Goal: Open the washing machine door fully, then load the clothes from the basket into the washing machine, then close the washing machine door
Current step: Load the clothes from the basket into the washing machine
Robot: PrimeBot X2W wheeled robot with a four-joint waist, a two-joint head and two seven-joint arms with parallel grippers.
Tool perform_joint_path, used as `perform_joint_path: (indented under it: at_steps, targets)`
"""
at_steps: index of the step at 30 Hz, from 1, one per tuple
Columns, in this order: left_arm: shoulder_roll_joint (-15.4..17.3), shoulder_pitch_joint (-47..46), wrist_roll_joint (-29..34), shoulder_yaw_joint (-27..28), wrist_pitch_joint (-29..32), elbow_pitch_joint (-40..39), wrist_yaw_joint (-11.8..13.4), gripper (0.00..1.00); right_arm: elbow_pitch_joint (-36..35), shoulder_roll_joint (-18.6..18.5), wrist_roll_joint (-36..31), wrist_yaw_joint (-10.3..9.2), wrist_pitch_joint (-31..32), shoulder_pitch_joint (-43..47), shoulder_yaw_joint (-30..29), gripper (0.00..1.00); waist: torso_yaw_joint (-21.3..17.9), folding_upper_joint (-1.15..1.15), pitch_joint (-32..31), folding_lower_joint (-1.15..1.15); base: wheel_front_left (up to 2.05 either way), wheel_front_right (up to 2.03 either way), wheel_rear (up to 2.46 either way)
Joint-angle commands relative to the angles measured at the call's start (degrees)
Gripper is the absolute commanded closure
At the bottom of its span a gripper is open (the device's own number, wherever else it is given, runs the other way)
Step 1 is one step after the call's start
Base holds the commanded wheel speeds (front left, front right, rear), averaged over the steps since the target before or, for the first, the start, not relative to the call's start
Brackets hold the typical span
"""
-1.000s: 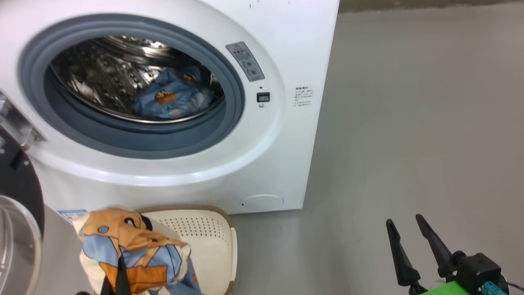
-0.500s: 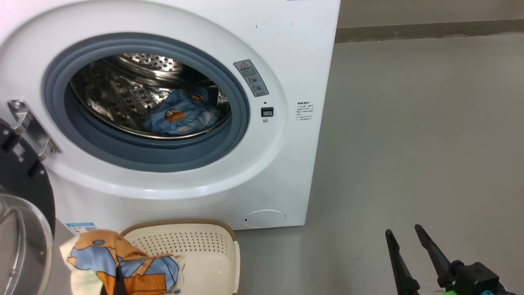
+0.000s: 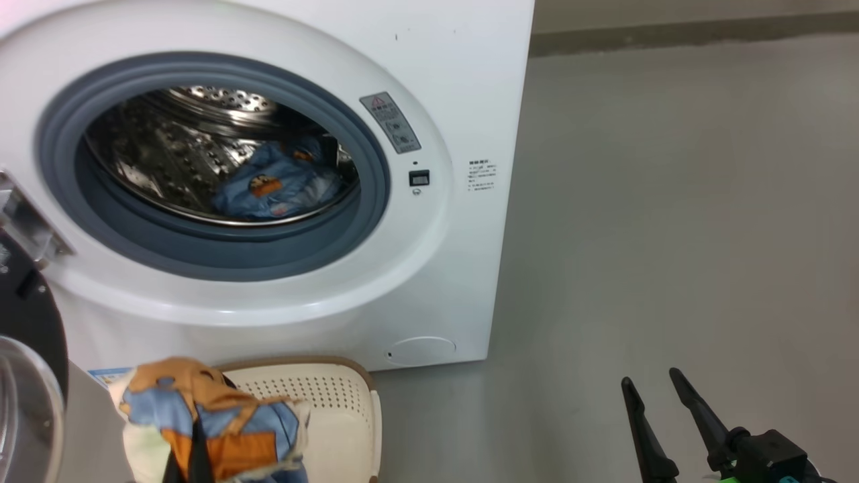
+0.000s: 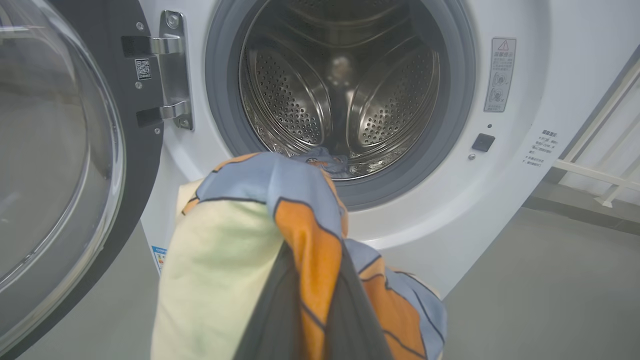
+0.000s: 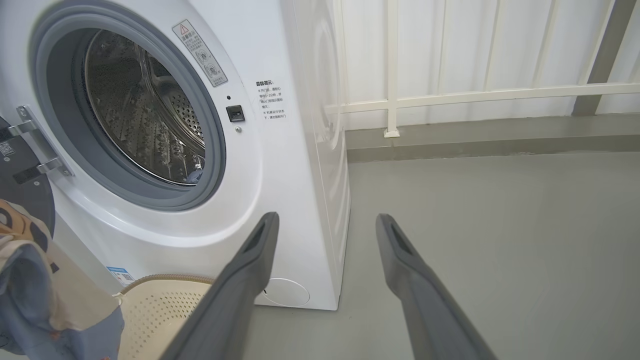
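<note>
Since the door point(image 3: 30, 322) hangs swung out at the lower left of the head view, the mouth of the washer point(image 3: 463, 87) is free for loading. One blue garment point(image 3: 272, 188) lies at the bottom of the drum point(image 3: 168, 147). My left pincer point(image 3: 194, 449) is clamped on the cream piece point(image 3: 215, 416) and holds it up over the basket point(image 3: 322, 396). That basket sits on the floor point(image 3: 671, 201) close against the washer's front, which keeps the carry short. The right pincer point(image 3: 649, 379) hangs low at the right, well apart from all of it, spread wide and holding nothing; I judge it is parked out of the way.

From the left wrist, the two dark fingers point(image 4: 270, 310) meet on a fold of the cream piece, and the cloth drapes over them and down both sides. It hangs outside the washer, level in this view with the lower lip of the gasket point(image 4: 220, 100). The hinge point(image 4: 175, 70) carries the open door at the left.

From the right wrist, the spread fingers point past the washer's corner at bare floor. The basket's rim shows at the lower left, with no clothes in the part I can see, so I take this for the last piece before closing up.
</note>
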Motion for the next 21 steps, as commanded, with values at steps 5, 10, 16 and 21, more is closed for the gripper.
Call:
perform_joint_path:
  at_steps: [5,10,16,21]
  targets:
    - [0.5,-10.3,2.0,2.9,-0.8,1.2,-2.7,1.0,-1.7,0.2,0.3,0.09,-0.3,-2.2,2.6,0.0,-2.2,0.0,4.3,0.0,0.0,0.0,0.0]
    - [0.7,-19.7,4.1,4.7,-0.8,4.3,-5.0,1.0,-1.9,0.5,0.8,0.09,-0.3,-4.4,2.9,0.0,-4.2,0.0,9.1,0.0,0.0,0.0,0.0]
    - [3.2,-34.3,6.4,7.3,-0.8,13.1,-6.7,1.0,-1.7,0.8,1.3,0.09,-0.3,-8.1,4.4,0.0,-7.4,0.0,15.9,0.0,0.0,0.0,0.0]
    - [6.6,-43.9,7.9,9.7,-0.8,21.7,-7.6,1.0,-1.5,0.9,1.6,0.09,-0.3,-10.7,5.9,0.0,-10.3,0.0,20.1,0.0,0.0,0.0,0.0]
